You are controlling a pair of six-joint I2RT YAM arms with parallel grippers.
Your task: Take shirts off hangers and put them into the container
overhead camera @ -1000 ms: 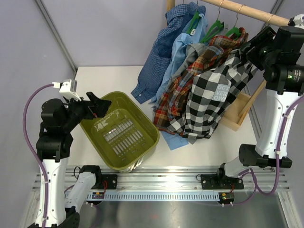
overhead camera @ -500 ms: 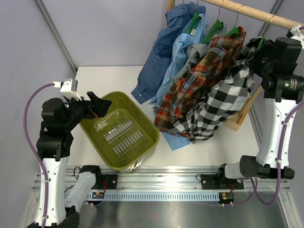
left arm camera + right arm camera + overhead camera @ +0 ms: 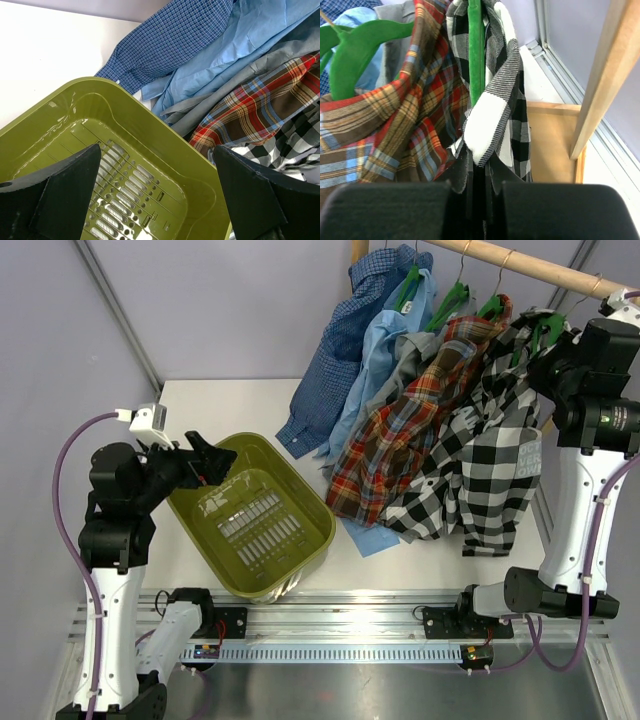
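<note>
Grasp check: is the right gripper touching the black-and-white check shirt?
Touching. Right wrist view shows the right gripper shut on the black-and-white check shirt, fabric pinched in its jaws.

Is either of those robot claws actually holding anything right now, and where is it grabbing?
The right gripper is shut on the black-and-white check shirt, pinching bunched fabric near its top, by the green hanger. The left gripper is open, holding nothing.

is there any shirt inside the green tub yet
No, the container shows only its bare slotted bottom, and the shirts lie outside its rim.
</note>
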